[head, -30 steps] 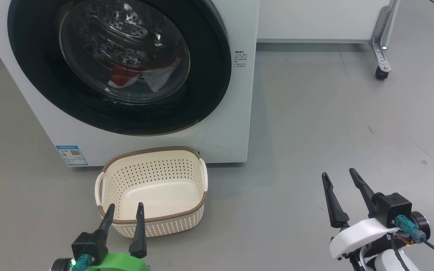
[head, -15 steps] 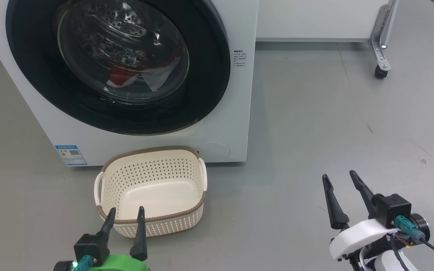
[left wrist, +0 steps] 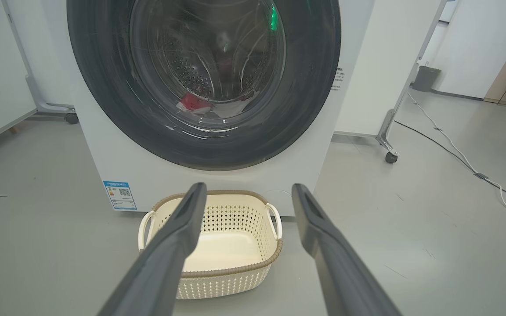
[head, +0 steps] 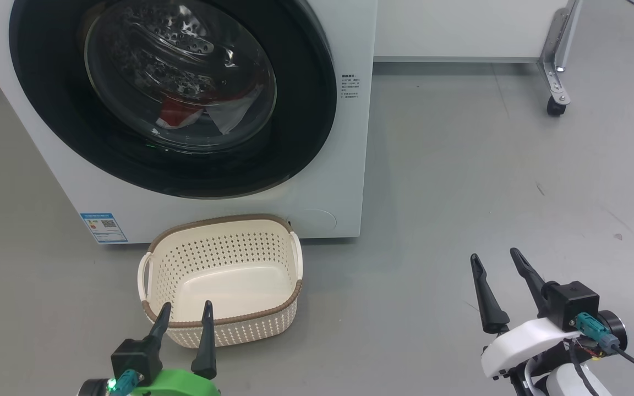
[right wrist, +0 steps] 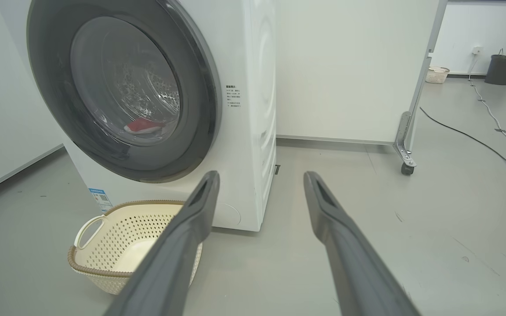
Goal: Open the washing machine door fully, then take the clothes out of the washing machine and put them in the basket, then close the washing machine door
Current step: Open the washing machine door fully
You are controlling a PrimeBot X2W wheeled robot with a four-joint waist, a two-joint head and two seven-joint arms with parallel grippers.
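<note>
This is looking like a lab or test hall, not a home. The washing machine point(right wrist: 257, 109) is standing free on a bare grey floor point(head: 487, 165), beside white partition panels point(right wrist: 345, 66) that are riding on metal legs with castors point(right wrist: 406, 169). Cables point(right wrist: 477, 140) are trailing across the floor, one taped down in places, and a dark bin point(right wrist: 501, 68) is sitting by the far wall.
</note>
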